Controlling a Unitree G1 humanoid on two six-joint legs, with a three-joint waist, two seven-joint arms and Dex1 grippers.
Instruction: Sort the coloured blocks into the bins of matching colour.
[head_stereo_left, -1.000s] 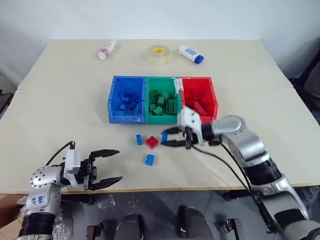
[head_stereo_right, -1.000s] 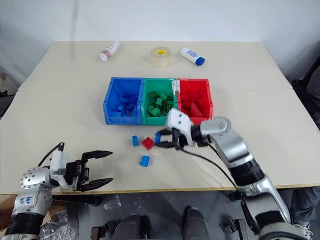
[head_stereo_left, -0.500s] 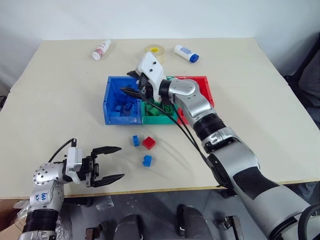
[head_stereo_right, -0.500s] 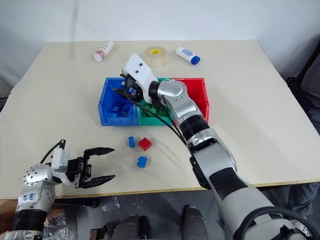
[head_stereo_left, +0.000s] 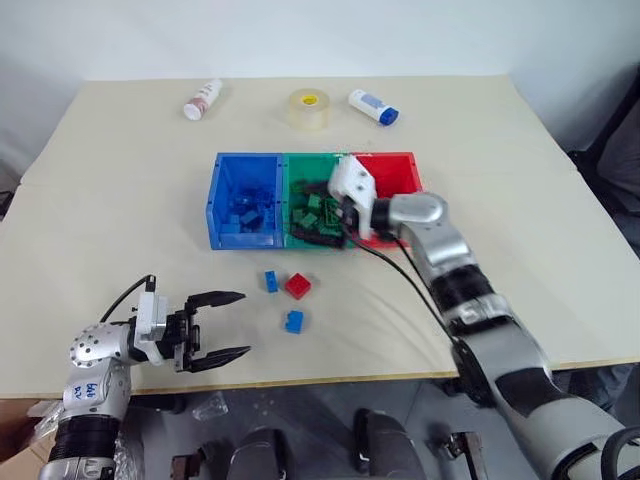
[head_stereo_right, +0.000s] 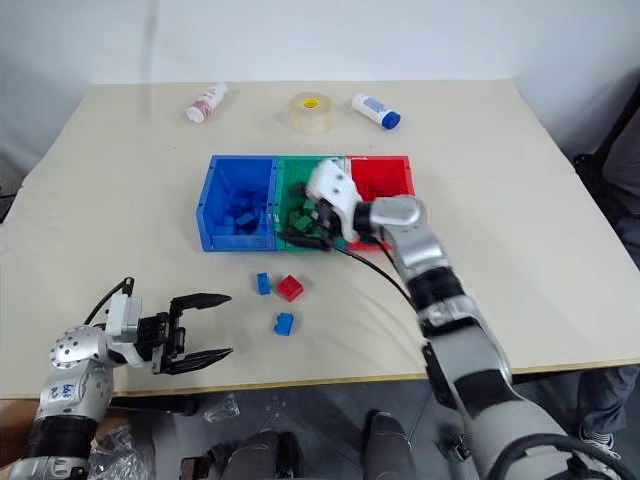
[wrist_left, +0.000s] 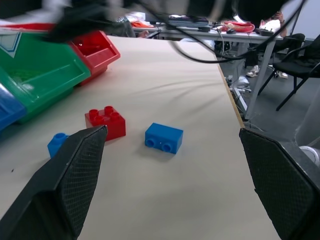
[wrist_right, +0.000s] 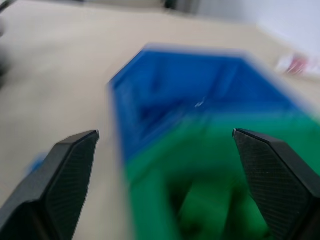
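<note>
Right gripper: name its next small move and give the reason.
Probably bring the right gripper, open and empty over the green bin, back toward the table's right near edge, clear of the red block. It lies loose on the table with two blue blocks, all unsorted.

The table (head_stereo_left: 120, 230) offers open surface on both sides of the 3 joined bins (head_stereo_left: 313, 200) and along the front edge toward the right. Directly in front of the bins, 3 loose blocks lie close together: a small blue block (head_stereo_left: 271, 281), a red block (head_stereo_left: 298, 286) and a second blue block (head_stereo_left: 294, 321). The right gripper (head_stereo_left: 322, 226) and its arm cross above the green and red bins, obstructing access from the right. The left gripper (head_stereo_left: 228, 326), fingers spread, occupies the front left corner. A bottle (head_stereo_left: 203, 99), a tape roll (head_stereo_left: 309, 108) and a second bottle (head_stereo_left: 372, 105) line the far edge
</note>
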